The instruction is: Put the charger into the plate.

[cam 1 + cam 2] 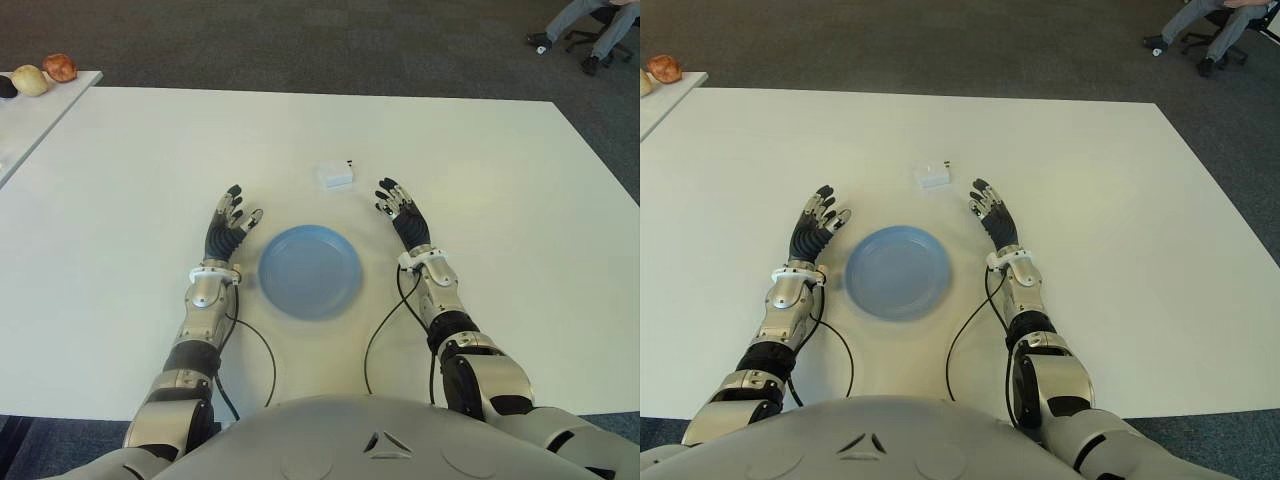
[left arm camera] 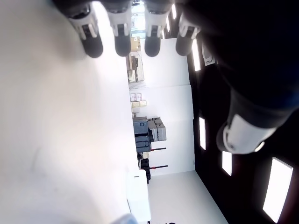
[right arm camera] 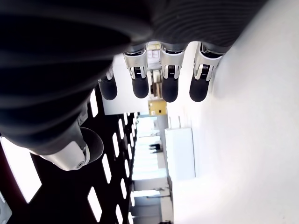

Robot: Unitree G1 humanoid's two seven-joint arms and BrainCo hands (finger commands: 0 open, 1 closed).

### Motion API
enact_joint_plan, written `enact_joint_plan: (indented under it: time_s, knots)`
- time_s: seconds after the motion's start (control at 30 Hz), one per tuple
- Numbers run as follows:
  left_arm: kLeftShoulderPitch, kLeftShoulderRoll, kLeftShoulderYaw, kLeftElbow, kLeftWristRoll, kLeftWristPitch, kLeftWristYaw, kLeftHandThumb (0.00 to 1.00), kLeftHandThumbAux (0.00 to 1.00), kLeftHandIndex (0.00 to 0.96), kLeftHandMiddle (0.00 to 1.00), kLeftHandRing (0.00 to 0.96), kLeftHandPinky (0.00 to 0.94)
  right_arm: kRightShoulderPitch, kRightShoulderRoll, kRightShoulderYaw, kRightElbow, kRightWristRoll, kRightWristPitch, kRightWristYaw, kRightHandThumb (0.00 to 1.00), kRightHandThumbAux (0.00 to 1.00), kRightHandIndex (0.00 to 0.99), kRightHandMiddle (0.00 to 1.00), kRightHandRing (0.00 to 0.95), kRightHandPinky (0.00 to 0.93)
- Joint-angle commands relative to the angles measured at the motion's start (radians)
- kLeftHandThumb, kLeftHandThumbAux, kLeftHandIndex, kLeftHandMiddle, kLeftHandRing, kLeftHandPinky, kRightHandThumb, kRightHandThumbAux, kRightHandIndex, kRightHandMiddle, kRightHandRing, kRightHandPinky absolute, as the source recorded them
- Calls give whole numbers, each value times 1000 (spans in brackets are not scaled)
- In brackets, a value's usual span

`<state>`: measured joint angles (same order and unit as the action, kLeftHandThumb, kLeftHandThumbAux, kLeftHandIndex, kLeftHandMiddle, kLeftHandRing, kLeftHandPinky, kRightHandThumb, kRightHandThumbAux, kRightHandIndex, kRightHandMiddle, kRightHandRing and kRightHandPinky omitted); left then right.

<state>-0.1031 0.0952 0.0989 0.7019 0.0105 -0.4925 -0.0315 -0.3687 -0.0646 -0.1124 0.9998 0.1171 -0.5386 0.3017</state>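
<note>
A small white charger (image 1: 336, 175) with two prongs lies on the white table (image 1: 500, 200), just beyond a round blue plate (image 1: 310, 271). Nothing lies in the plate. My right hand (image 1: 400, 210) shows to the right of the plate, fingers spread, a short way right of the charger and apart from it. The charger (image 3: 180, 154) appears ahead of those fingers in the right wrist view. My left hand (image 1: 231, 222) shows to the left of the plate, fingers spread and holding nothing. The charger (image 2: 138, 195) is seen far off in the left wrist view.
A second white table (image 1: 30, 110) at the far left carries some fruit-like objects (image 1: 45, 72). A person's legs and an office chair (image 1: 590, 30) are at the far right on the dark carpet. Cables (image 1: 385, 330) run along my forearms.
</note>
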Motion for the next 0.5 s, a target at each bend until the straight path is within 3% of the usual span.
enact_joint_plan:
  time_s: [0.03, 0.4, 0.5]
  knots:
    - [40, -22, -9, 57, 1, 54, 7, 32, 630, 33, 62, 63, 82, 61, 3, 0, 59, -13, 36, -9, 63, 602, 89, 89, 84, 132]
    - [31, -32, -8, 77, 2, 41, 14, 3, 628, 29, 66, 66, 83, 61, 0, -9, 70, -6, 26, -11, 66, 610, 96, 94, 87, 127]
    - [31, -35, -8, 79, 2, 42, 21, 0, 623, 30, 68, 69, 88, 72, 9, -13, 60, -19, -9, -68, 66, 626, 94, 93, 83, 114]
